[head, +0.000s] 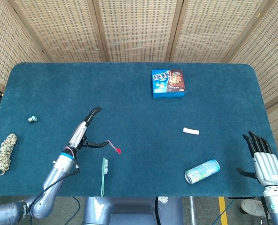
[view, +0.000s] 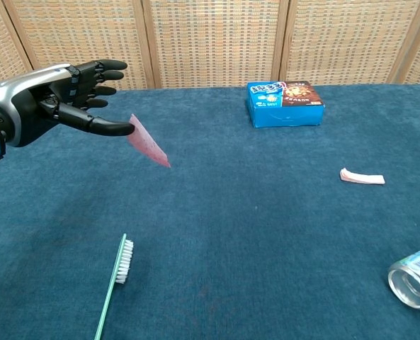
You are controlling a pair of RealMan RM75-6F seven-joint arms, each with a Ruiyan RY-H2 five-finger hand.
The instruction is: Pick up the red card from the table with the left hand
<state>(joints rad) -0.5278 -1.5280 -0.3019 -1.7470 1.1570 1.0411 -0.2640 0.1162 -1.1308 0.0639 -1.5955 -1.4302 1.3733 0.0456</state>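
**Red card up off the cloth**

My left hand has the red card stuck to its thumb tip at mid-left of the frame, above the table, other fingers spread. Bare cloth lies around it; the green toothbrush sits lower, near the front edge. My right hand, lower right, is spread and holds nothing. The blue snack box bears writing I cannot read.
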